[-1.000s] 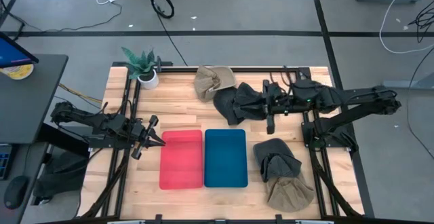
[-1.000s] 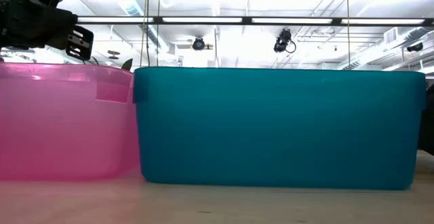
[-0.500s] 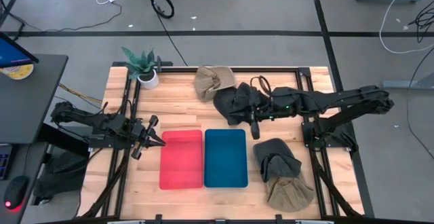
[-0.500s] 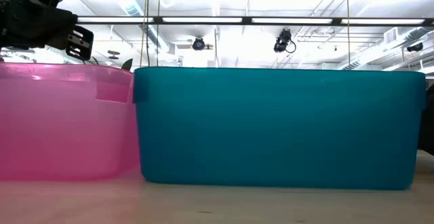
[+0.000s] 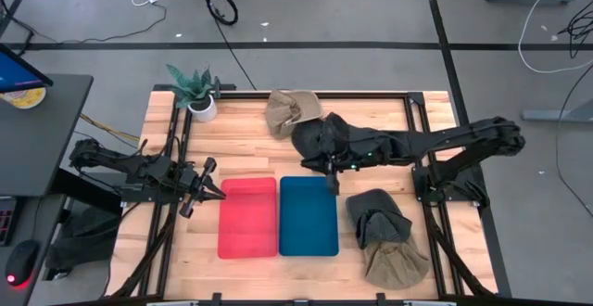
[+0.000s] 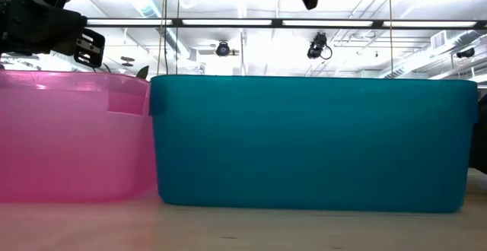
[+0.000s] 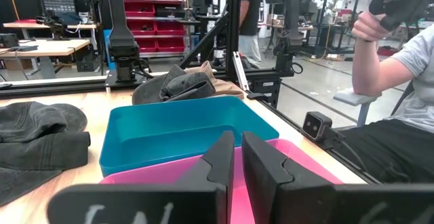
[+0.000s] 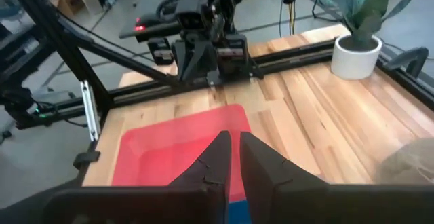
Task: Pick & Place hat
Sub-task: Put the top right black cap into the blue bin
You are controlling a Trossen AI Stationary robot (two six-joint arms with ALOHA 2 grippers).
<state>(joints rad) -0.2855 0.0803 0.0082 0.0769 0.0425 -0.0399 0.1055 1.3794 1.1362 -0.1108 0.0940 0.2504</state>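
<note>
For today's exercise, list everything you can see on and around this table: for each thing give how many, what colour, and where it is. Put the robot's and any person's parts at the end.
Bin: 1, red, table front, left of the blue one.
Bin: 1, blue, table front centre, beside the red one.
Dark hats: 2, one at back centre under the right arm, one right of the blue bin.
Tan hats: 2, one at the back edge, one at front right.
Potted plant: 1, green in white pot, back left corner.
Left gripper: 1, dark, shut, left of the red bin.
Right gripper: 1, dark, shut, empty, above the blue bin's back edge.
People: 2, one seated, one standing, beyond the table.
</note>
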